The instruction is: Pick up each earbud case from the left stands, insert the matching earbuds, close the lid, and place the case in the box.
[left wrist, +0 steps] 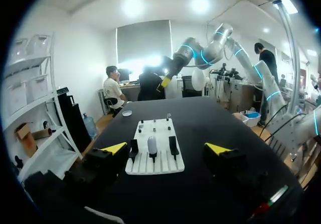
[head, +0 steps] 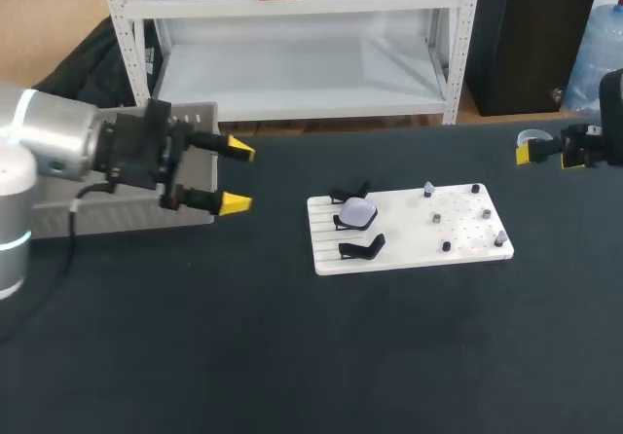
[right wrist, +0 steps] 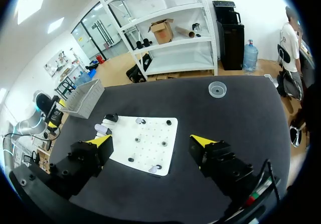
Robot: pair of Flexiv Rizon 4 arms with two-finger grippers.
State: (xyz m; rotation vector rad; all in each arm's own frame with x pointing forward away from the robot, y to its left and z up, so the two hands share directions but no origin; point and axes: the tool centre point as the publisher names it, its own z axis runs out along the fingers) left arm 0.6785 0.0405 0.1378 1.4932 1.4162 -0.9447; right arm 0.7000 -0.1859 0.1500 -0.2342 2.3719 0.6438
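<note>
White board (head: 409, 255) sits mid-table. Three black stands at its left end: the near stand (head: 362, 247) is bare, the middle one holds the pale earbud case (head: 358, 211), and the far stand (head: 352, 195) is bare. Small earbuds (head: 428, 190) sit on pegs on the right half, too small to tell apart. Left gripper (head: 238, 175) hangs left of the board, fingers spread wide and empty, with the grey box (head: 117, 218) just behind it. Right gripper (head: 547, 154) is at the far right, well apart, also wide and empty, near a clear dish (right wrist: 216, 89).

I work at a black table (head: 292, 356). Behind it a white shelf unit (head: 292, 6) stands on a wooden floor (head: 58, 6), with a black cabinet (head: 531, 35) and a water bottle (head: 596, 54) beside it. Round ceiling lights (left wrist: 133, 5) glow above white walls (left wrist: 90, 63).
</note>
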